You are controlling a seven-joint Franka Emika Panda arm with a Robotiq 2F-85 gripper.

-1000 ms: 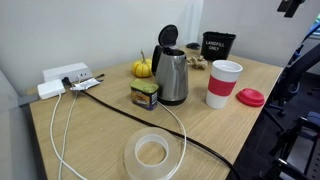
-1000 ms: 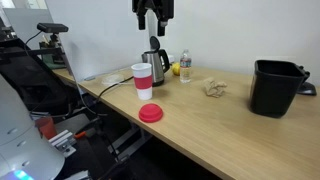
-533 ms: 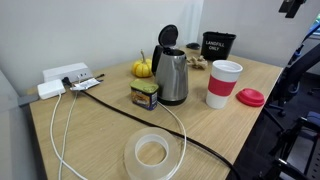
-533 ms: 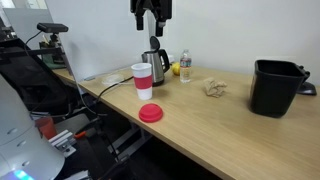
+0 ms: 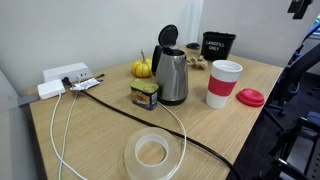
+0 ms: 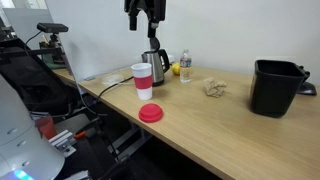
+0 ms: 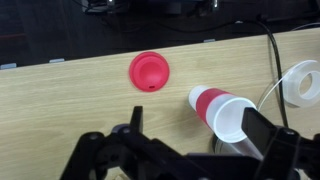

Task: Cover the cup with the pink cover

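Note:
The cup (image 5: 224, 83) is a white paper cup with a red-pink band; it stands upright and uncovered on the wooden table, beside the steel kettle (image 5: 171, 75). It also shows in an exterior view (image 6: 142, 80) and in the wrist view (image 7: 222, 111). The pink cover (image 5: 251, 97) lies flat on the table near the edge, apart from the cup; it also shows in an exterior view (image 6: 150, 113) and in the wrist view (image 7: 149, 70). My gripper (image 6: 145, 22) hangs high above the kettle and cup, open and empty. In the wrist view (image 7: 196, 140) its fingers are spread.
A clear tape roll (image 5: 152, 153), a small tin (image 5: 145, 95), a small pumpkin (image 5: 142, 68) and a power strip (image 5: 63, 78) with black cable are on the table. A black bin (image 6: 275, 87), a bottle (image 6: 185, 67) and crumpled paper (image 6: 213, 88) stand farther along.
My gripper has drifted slightly sideways above the kettle. The cup and the cover have not moved.

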